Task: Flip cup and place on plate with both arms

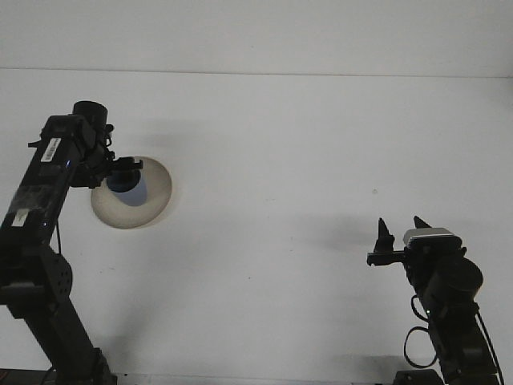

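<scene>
A beige plate [154,200] lies on the white table at the left. On it stands a pale blue cup [131,191], partly covered by my left gripper [122,170], which hangs right over the cup's far left side. Whether the gripper touches the cup is hidden by its dark body. My right gripper [402,229] is far away at the lower right. It points forward, nearly level, and is open, with nothing between its fingers.
The left arm [44,184] rises from the lower left corner and leans over the plate's left rim. The right arm's base [453,321] fills the lower right corner. The table's far edge meets a white wall [256,32].
</scene>
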Controlling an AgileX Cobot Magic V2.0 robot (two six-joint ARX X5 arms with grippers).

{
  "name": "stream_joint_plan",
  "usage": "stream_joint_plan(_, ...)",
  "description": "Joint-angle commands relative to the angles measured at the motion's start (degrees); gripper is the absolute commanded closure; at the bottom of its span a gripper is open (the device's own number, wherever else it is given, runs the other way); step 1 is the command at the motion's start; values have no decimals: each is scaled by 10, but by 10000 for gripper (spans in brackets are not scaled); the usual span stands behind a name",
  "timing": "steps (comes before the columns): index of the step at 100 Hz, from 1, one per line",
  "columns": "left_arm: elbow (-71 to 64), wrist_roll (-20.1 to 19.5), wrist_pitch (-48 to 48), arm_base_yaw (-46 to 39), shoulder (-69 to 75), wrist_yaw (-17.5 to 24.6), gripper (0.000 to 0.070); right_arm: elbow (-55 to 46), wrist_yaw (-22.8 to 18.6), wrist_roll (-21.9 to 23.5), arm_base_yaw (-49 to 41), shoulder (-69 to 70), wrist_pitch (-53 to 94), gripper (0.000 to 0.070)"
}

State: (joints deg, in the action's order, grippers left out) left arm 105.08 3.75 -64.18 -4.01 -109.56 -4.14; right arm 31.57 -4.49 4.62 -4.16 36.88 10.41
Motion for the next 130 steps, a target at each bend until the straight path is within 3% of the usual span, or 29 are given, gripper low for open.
stream_joint_plan(1,20,-5,-6,-2,24,3,300,0,0,1,-1,3,-5,204)
stream_joint_plan(44,17,-1,-16,-1,192,3,300,0,0,1,-1,3,-5,204)
stream_joint_plan(64,-22,10,33,13,270,3,300,0,0,1,-1,3,-5,204)
stream_joint_plan(130,-476,19,342,56,624,3,300,0,0,1,-1,3,-5,204)
